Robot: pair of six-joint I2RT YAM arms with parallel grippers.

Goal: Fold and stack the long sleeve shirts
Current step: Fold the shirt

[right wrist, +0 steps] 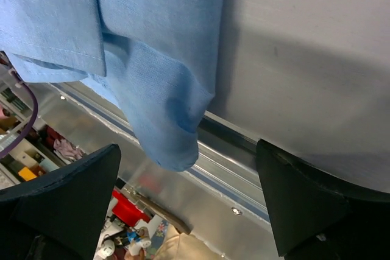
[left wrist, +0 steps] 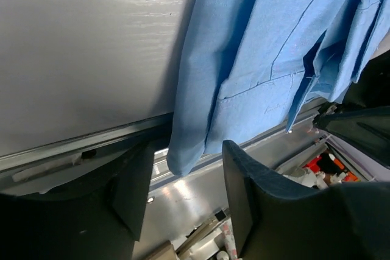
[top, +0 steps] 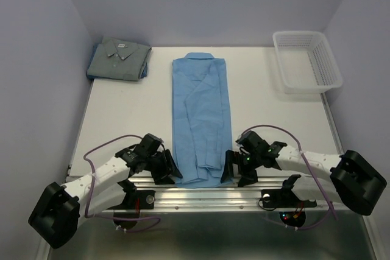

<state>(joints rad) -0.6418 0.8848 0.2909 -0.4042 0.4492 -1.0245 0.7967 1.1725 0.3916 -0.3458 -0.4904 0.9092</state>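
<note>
A light sky-blue shirt [top: 201, 114] lies flat in a long strip down the table's middle, collar at the far end, hem hanging over the near edge. A grey-blue shirt [top: 119, 58] lies folded at the far left corner. My left gripper [top: 170, 170] is open at the hem's left corner; the cloth corner [left wrist: 183, 156] hangs between its fingers, not pinched. My right gripper [top: 233, 168] is open at the hem's right corner; the cloth corner [right wrist: 173, 144] hangs between its wide-apart fingers [right wrist: 67, 199].
A white mesh basket [top: 306, 60] stands at the far right corner. A metal rail [top: 201, 196] runs along the table's near edge under both grippers. Purple cables loop from both arms.
</note>
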